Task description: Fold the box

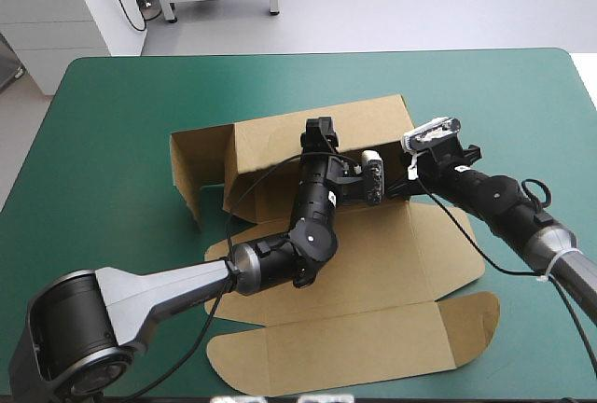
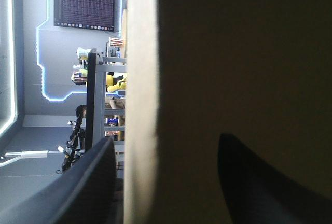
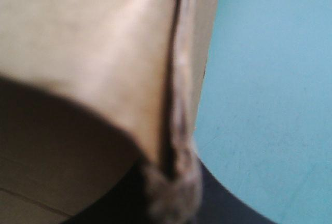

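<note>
The brown box lies partly folded at the table's middle, its back wall raised and a side flap standing at the left. My left gripper reaches over that back wall's top edge. In the left wrist view it is open, with the board's edge standing between the black fingers. My right gripper is at the wall's right end. Up close it is shut on the board's edge.
The box's front panel with rounded flaps lies flat near the table's front edge. Bare teal-green cover surrounds the box on the left, back and right. A black cable loops by the right arm.
</note>
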### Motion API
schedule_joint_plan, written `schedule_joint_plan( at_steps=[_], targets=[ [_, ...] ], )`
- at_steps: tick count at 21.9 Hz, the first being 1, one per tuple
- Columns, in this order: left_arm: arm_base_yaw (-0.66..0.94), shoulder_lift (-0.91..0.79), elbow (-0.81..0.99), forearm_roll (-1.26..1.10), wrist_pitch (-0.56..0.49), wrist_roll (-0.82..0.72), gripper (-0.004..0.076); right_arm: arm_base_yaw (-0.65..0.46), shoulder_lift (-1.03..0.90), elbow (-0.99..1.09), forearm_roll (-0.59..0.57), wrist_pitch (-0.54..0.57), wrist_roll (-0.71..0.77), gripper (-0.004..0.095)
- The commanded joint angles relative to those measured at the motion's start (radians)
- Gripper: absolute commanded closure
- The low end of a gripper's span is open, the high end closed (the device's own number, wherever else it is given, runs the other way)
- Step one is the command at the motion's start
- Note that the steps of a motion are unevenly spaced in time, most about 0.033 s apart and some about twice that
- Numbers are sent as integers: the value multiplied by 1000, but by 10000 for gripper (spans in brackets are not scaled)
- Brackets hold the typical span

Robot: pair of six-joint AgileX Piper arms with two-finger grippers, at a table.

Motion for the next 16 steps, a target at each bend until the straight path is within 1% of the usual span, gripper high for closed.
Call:
schedule_joint_plan(
  at_steps=[1, 2, 3, 4, 5, 7, 8, 9, 12, 13, 14, 16],
  targets=[
    [-47, -50, -23, 81, 56, -32, 303, 3, -22, -93, -57, -12, 74, 908],
    [-72, -57, -23, 81, 62, -32, 303, 3, 3, -123, -121, -8, 147, 908],
    [-83, -59, -23, 81, 67, -32, 303, 3, 18, -138, -155, -3, 193, 908],
    [-112, -68, -23, 79, 97, -32, 310, 3, 47, -164, -213, 9, 272, 908],
    [-124, -73, -23, 81, 118, -33, 321, 3, 60, -175, -231, 15, 299, 908],
    [-166, -96, -23, 66, 185, -33, 407, 1, 83, -197, -242, 5, 324, 908],
    [-178, -105, -23, 53, 191, -33, 434, 1, 88, -202, -242, 4, 324, 908],
    [-190, -122, -23, 29, 191, -33, 486, 1, 92, -209, -242, 4, 326, 908],
    [-209, -154, -23, 4, 191, -33, 586, 1, 92, -209, -249, -1, 345, 908],
    [-209, -171, -23, -3, 191, -33, 647, 1, 92, -209, -251, -1, 347, 908],
    [-207, -197, -23, -20, 191, -33, 734, 1, 92, -209, -252, 4, 348, 908],
    [-207, -239, -23, -56, 192, -15, 727, 1, 92, -209, -252, 16, 348, 908]
  ],
)
